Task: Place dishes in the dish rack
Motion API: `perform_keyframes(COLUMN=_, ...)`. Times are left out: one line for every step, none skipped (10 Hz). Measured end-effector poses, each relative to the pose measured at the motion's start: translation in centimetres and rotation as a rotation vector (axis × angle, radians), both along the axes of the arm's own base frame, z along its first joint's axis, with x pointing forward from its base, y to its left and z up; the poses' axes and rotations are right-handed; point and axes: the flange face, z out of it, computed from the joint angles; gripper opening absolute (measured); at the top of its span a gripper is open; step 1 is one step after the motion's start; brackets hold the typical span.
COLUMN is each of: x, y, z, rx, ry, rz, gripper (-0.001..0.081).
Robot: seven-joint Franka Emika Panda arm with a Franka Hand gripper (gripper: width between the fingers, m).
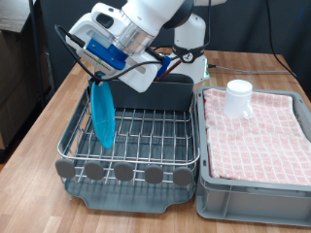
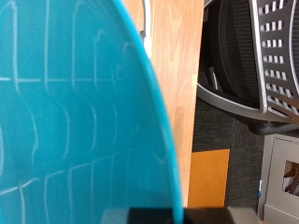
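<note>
Plate [image 1: 101, 115] on edge over the rack [image 1: 131, 136], hanging upright from the gripper [image 1: 98, 78] at the exterior view's left! The fingers pinch its top rim, and its lower edge sits down among the wires, though I can't tell whether it bears on them. It looks stiff, light and glossy, so I'd judge it slippery; a rim pinch near the top, as here, lets it hang plumb, but it could swing or slide if knocked. The mug [image 1: 238, 98] stands upside down on the pink checked cloth in the crate [image 1: 255, 184], well apart at the right. No spoon that I can make out. The exterior view gives the whole layout: rack, caddy [image 1: 165, 93], crate. The wrist view is about half filled by the plate's [image 2: 75, 121] blue face, mirroring the wire grid, with table edge [image 2: 177, 75] and an office chair [image 2: 266, 56] beyond.
</note>
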Motion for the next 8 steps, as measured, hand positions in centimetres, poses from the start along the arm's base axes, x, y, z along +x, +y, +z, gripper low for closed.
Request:
perform_keyframes(x=-0.17, y=0.15, z=-0.3, rx=0.001, ry=-0.001, rz=-0.005, gripper=0.0019)
perform_keyframes(x=-0.33, y=0.3, z=-0.58, rx=0.005, ry=-0.002, rz=-0.008, gripper=0.0019)
perform_keyframes(x=-0.48, y=0.4, z=-0.84, rx=0.009, ry=-0.002, rz=-0.008, gripper=0.0019)
perform_keyframes(x=-0.58, y=0.48, z=-1.0, rx=0.013, ry=-0.005, rz=-0.01, gripper=0.0019)
perform_keyframes(x=-0.65, y=0.53, z=-1.12, rx=0.016, ry=-0.007, rz=-0.013, gripper=0.0019)
perform_keyframes(x=-0.7, y=0.57, z=-1.2, rx=0.019, ry=-0.01, rz=-0.015, gripper=0.0019)
perform_keyframes(x=-0.7, y=0.59, z=-1.22, rx=0.02, ry=-0.011, rz=-0.016, gripper=0.0019)
perform_keyframes(x=-0.68, y=0.61, z=-1.2, rx=0.021, ry=-0.013, rz=-0.014, gripper=0.0146)
